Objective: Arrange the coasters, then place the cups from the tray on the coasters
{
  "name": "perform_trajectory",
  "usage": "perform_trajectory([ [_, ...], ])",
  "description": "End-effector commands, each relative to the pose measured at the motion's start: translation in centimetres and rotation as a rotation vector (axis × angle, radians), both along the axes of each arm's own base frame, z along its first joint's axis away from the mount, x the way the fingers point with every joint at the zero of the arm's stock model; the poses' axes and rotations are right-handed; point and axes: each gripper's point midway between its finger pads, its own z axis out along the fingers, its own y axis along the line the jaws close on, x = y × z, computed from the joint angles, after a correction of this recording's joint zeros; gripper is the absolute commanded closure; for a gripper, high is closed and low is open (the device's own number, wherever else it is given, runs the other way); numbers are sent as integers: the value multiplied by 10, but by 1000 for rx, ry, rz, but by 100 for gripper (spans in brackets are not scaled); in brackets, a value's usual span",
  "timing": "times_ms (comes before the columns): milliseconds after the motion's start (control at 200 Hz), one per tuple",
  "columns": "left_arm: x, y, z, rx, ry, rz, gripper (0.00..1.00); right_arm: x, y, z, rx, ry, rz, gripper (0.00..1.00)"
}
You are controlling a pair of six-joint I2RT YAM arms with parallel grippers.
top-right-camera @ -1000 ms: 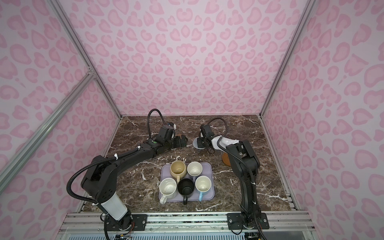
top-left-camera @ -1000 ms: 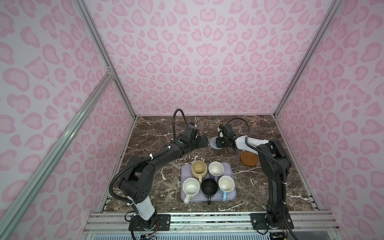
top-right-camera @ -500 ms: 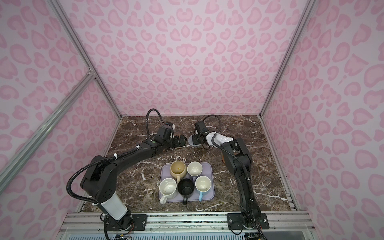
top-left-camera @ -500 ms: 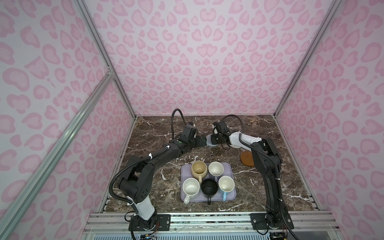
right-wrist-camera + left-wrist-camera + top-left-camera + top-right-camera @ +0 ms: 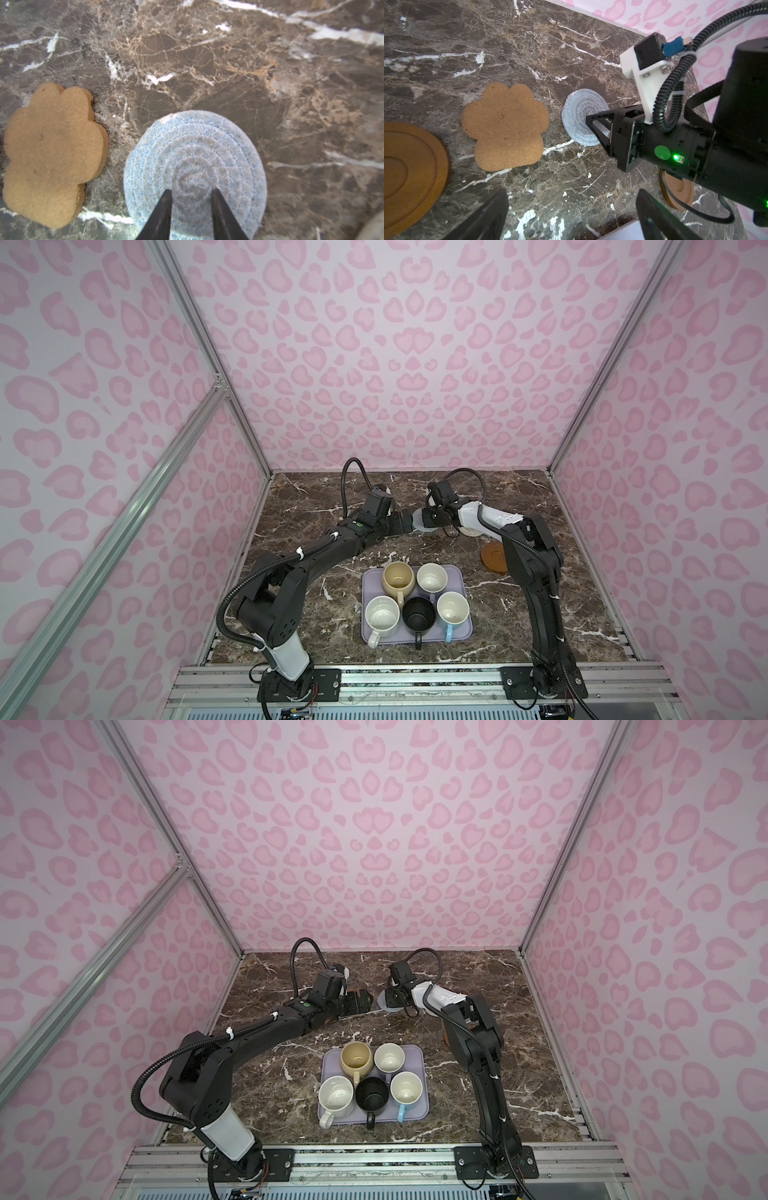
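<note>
The blue-grey woven coaster (image 5: 193, 158) lies on the marble beside the tan paw-shaped coaster (image 5: 52, 153). My right gripper (image 5: 191, 190) stands narrowly open, with both fingertips set on the woven coaster's top (image 5: 583, 120). My left gripper (image 5: 573, 218) is wide open over bare marble with nothing between its fingers, and it faces the right gripper (image 5: 419, 519) closely. A round brown coaster (image 5: 411, 166) lies past the paw. In both top views the lavender tray (image 5: 459, 572) (image 5: 417, 1052) holds the yellow-beige (image 5: 398, 577), lavender (image 5: 431, 577), white speckled (image 5: 381, 614), black (image 5: 419, 614) and light blue (image 5: 452, 609) cups.
A second brown round coaster (image 5: 492, 558) lies at the right by my right arm's elbow. A beige woven coaster (image 5: 471, 531) peeks out behind that arm. Pink patterned walls close in the back and both sides, and a metal rail runs along the front edge.
My right gripper has slid left with the blue-grey coaster under its tips, ending close to the left gripper and the paw coaster. The left arm has barely moved.
</note>
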Motion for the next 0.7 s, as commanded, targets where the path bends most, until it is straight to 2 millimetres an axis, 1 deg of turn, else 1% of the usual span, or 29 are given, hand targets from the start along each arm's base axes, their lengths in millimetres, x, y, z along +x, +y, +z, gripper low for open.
perform_trajectory([
  [0, 2, 1, 13, -18, -33, 9, 3, -10, -6, -5, -53, 41, 8, 65],
  [55, 1, 2, 16, -20, -34, 10, 3, -9, -3, 6, -35, 23, 14, 63],
  [195, -2, 4, 30, -31, -55, 14, 3, -4, -1, 47, 0, -58, 23, 61],
  [270, -5, 7, 41, -43, -78, 16, 3, -8, -1, 69, 12, -94, 26, 60],
  [325, -9, 8, 48, -49, -92, 14, 3, -13, -4, 84, 14, -119, 28, 57],
  [385, -13, 9, 56, -57, -110, 10, 3, -21, -7, 100, 15, -150, 28, 51],
  [435, -18, 9, 63, -64, -125, 3, 3, -30, -11, 112, 18, -170, 25, 43],
  [455, -20, 8, 66, -66, -130, 0, 3, -32, -12, 119, 23, -184, 23, 39],
  [465, -21, 8, 68, -69, -133, -2, 3, -33, -12, 125, 27, -198, 21, 38],
  [475, -22, 8, 69, -70, -136, -4, 3, -38, -15, 118, 16, -183, 20, 36],
  [490, -24, 7, 71, -72, -141, -7, 3, -42, -18, 119, 13, -186, 16, 33],
  [600, -40, 0, 88, -82, -186, -33, 3, -65, -34, 139, 3, -248, -16, 19],
  [695, -55, -9, 103, -106, -241, -64, 3, -85, -52, 148, -9, -277, -51, 12],
])
